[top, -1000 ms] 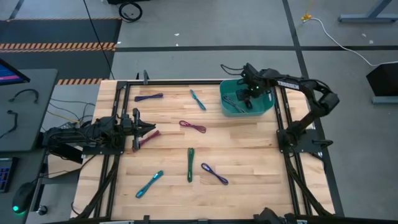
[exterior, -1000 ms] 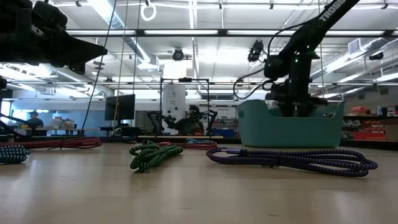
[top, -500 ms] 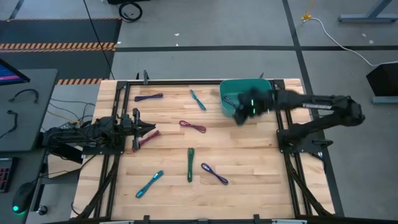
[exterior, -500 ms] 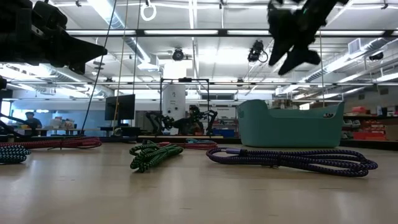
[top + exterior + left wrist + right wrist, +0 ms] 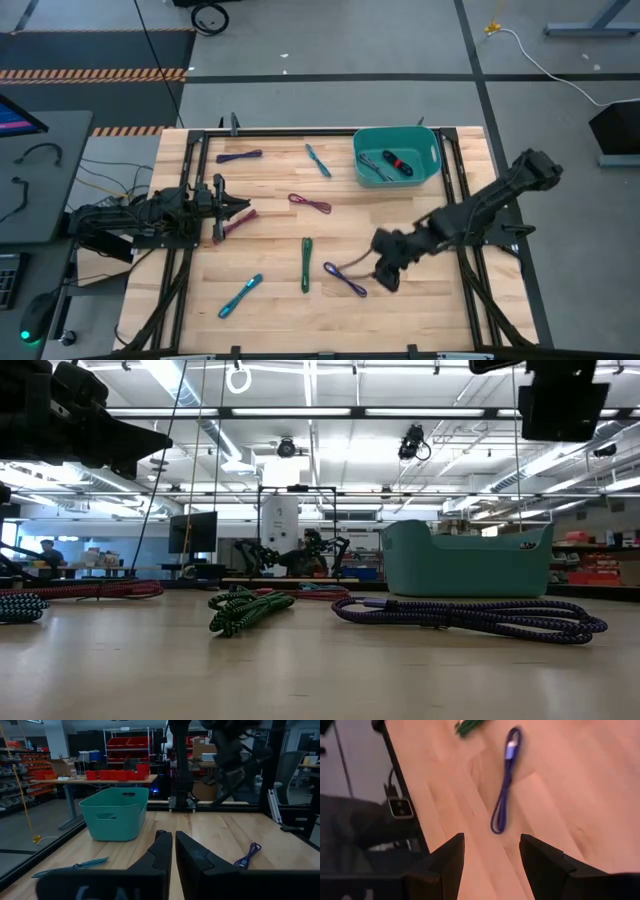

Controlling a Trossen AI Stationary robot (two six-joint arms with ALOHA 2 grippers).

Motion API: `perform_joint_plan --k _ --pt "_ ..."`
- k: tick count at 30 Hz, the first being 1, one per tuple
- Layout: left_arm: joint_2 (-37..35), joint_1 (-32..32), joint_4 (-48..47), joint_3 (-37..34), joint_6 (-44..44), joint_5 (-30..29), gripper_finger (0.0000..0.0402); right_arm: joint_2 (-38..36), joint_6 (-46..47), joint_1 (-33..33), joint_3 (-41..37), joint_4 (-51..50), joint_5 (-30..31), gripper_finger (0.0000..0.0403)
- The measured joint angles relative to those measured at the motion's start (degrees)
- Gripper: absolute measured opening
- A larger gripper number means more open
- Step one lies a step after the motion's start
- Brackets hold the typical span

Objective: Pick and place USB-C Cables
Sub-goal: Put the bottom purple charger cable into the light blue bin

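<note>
My right gripper (image 5: 385,266) hangs open above the table, just right of a purple cable (image 5: 345,280). In the right wrist view that purple cable (image 5: 504,782) lies flat ahead of the open fingers (image 5: 490,862), untouched. My left gripper (image 5: 243,208) waits shut at the table's left, with a maroon cable (image 5: 236,223) beside its tip. The teal bin (image 5: 428,143) holds a grey cable (image 5: 372,166) and a black cable with a red tie (image 5: 397,161). A green cable (image 5: 306,265), two teal cables (image 5: 240,295) (image 5: 318,160), another purple one (image 5: 238,156) and a maroon-purple one (image 5: 310,203) lie flat on the wood.
The teal bin stands at the table's far right corner. Black frame rails (image 5: 455,200) run along the left and right table edges. Bare wood lies between the cables in the middle. In the low view the purple cable (image 5: 470,616) lies in front of the bin (image 5: 465,560).
My right gripper has risen out of the teal bin and swung toward the table's near edge and leftward, ending above the purple cable. The black cable with the red tie, earlier covered by the gripper, now shows lying in the bin. The left arm has kept still.
</note>
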Motion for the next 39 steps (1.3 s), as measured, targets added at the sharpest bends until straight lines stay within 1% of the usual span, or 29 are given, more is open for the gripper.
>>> perform_joint_plan --k 3,6,10,14,18,19,21,23,25,28,31,33,35,39 --pt "0.0 0.0 0.0 0.0 0.0 0.0 0.0033 4.5 -6.5 1.0 0.0 4.8 0.0 0.0198" --pt "0.0 0.0 0.0 0.0 0.0 0.0 0.0036 9.2 -14.8 0.5 0.0 10.2 -0.2 0.0208" --pt "0.0 0.0 0.0 0.0 0.0 0.0 0.0033 15.3 -20.4 -1.3 0.0 14.7 2.8 0.0224" --pt "0.0 0.0 0.0 0.0 0.0 0.0 0.0026 21.4 -23.1 -2.4 0.0 21.2 6.5 0.0227" --pt "0.0 0.0 0.0 0.0 0.0 0.0 0.0027 27.1 -25.1 -2.4 0.0 28.9 7.6 0.0213" --pt "0.0 0.0 0.0 0.0 0.0 0.0 0.0028 28.4 -24.5 -2.4 0.0 29.3 8.7 0.0205" --pt "0.0 0.0 0.0 0.0 0.0 0.0 0.0031 29.9 -20.3 -2.3 0.1 28.7 12.2 0.0185" --pt "0.0 0.0 0.0 0.0 0.0 0.0 0.0034 30.3 -14.5 -2.3 0.4 27.5 14.9 0.016" --pt "0.0 0.0 0.0 0.0 0.0 0.0 0.0036 30.2 -11.7 -2.3 0.3 26.3 16.7 0.0129" --pt "0.0 0.0 0.0 0.0 0.0 0.0 0.0034 29.5 -12.4 -2.1 0.1 25.2 17.5 0.0078" --pt "0.0 0.0 0.0 0.0 0.0 0.0 0.003 28.3 -12.5 -2.1 0.1 23.2 15.9 0.0026" --pt "0.0 0.0 0.0 0.0 0.0 0.0 0.0027 26.5 -10.4 -2.1 -0.1 20.9 15.1 0.0016" --pt "0.0 0.0 0.0 0.0 0.0 0.0 0.0025 23.5 -7.8 -2.1 -0.2 18.8 15.5 0.002" --pt "0.0 0.0 0.0 0.0 0.0 0.0 0.0028 14.3 -4.3 -2.9 -0.1 15.2 19.8 0.002"
